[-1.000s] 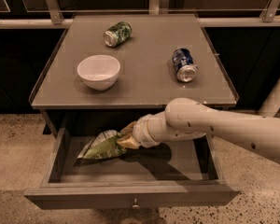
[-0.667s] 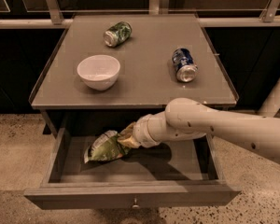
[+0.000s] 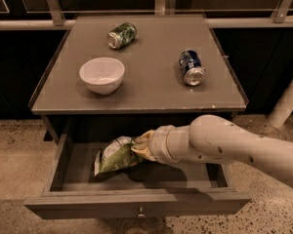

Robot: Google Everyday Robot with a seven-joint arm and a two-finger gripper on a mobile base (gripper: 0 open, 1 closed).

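My gripper (image 3: 139,149) reaches from the right into the open drawer (image 3: 136,202) under the table. It is shut on the right end of a green and white chip bag (image 3: 114,156). The bag hangs tilted, its left end low over the drawer floor and casting a shadow beneath. My pale arm (image 3: 234,143) crosses the drawer's right half and hides that part of the inside.
On the grey table top (image 3: 151,89) stand a white bowl (image 3: 102,74) at the left, a green can (image 3: 122,35) lying at the back and a blue can (image 3: 191,67) lying at the right. A railing runs behind the table. Speckled floor surrounds the drawer front.
The chip bag has shifted a little to the right and upward with my gripper. The bowl and both cans have not moved.
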